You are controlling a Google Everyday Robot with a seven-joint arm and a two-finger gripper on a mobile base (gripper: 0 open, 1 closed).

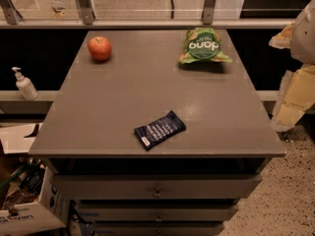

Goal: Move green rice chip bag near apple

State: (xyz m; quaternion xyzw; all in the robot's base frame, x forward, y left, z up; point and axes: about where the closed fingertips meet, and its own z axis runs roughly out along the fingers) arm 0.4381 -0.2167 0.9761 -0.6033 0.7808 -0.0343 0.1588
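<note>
Closest in, the drawers stack up under the front edge of the grey counter, and a cardboard box sits on the floor at lower left. On the counter's near side lies a flat dark blue wrapper, angled, just short of the front edge.

Over at the right edge of the view is the gripper, a pale, blocky shape hanging off the counter's right side, above the speckled floor and touching nothing on the top. Is it open or closed? Cannot tell from here, nor whether it holds anything.

On the left, a white pump bottle stands upright on a ledge beside the counter.

Now to the far end. The apple sits at the far left corner, red-orange and on its own. The green rice chip bag rests at the far right corner, puffed, with its dark oval label facing up. The two are well apart, with bare counter between them. Behind both runs a railing with metal posts.
</note>
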